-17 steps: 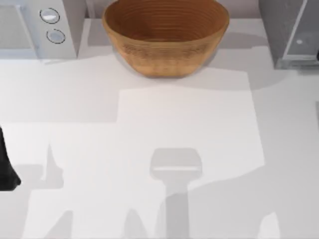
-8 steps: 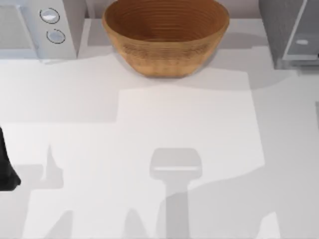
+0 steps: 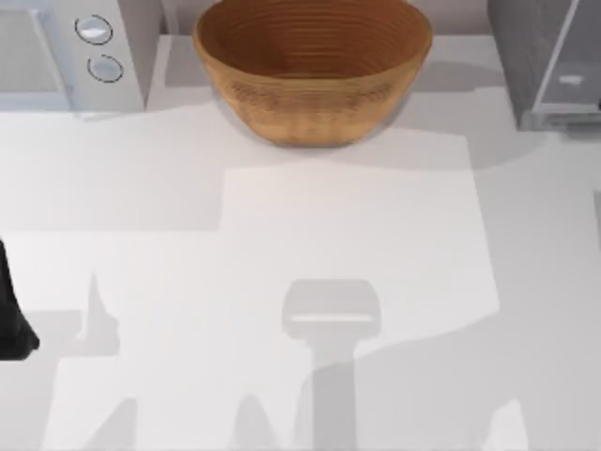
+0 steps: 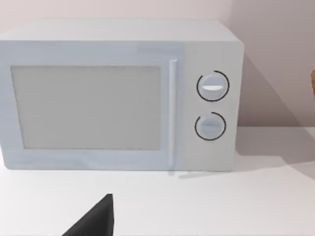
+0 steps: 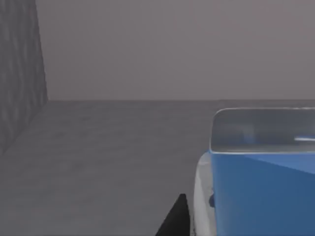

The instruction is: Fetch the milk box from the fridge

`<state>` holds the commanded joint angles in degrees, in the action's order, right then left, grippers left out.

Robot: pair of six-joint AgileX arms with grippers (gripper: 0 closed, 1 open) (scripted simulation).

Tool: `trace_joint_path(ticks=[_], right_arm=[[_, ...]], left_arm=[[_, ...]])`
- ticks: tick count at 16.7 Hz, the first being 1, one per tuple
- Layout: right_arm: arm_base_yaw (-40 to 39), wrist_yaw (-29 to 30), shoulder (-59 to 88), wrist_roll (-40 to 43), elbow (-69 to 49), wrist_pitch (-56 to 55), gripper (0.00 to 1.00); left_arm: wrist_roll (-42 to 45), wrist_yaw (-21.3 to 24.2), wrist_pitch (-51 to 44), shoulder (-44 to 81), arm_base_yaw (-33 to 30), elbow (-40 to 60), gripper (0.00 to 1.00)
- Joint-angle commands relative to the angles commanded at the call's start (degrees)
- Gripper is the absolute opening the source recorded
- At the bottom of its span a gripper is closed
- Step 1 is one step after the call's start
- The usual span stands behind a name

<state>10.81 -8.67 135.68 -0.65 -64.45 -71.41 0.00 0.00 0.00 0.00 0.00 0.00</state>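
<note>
The fridge (image 3: 522, 56) stands at the table's back right corner, grey with a paler panel. In the right wrist view I look into its grey inside (image 5: 113, 147), where the blue and white milk box (image 5: 261, 191) stands very close. A dark tip of my right gripper (image 5: 176, 219) sits right beside the box's white side; I cannot tell whether it touches. My left arm (image 3: 11, 315) is parked at the table's left edge, and a dark part of its gripper (image 4: 96, 221) points at the white appliance.
A large brown bowl (image 3: 313, 66) stands at the back middle. A white appliance with two round knobs (image 3: 70, 52) occupies the back left corner, also seen as the white appliance (image 4: 118, 98) from the left wrist. The white table (image 3: 310, 216) stretches in front of them.
A small pale patch inside the fridge opening in the top view has widened slightly. The left arm has not moved.
</note>
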Motion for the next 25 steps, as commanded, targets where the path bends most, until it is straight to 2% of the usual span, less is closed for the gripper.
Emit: trace_joint_path(ticks=[9,18,25], right_arm=[[0.1,0.0,-0.3,-0.1,0.1,0.2,0.0],[0.1,-0.1,-9.0,-0.2,0.2,8.7,0.0],[0.8,-0.8,-11.6,-0.2,4.1,6.1,0.0]], left_arm=[[0.0,0.0,0.0,0.0,0.0,0.0,1.0],[0.0,0.0,0.0,0.0,0.0,0.0,1.0],[0.0,0.0,0.0,0.0,0.0,0.0,1.0]])
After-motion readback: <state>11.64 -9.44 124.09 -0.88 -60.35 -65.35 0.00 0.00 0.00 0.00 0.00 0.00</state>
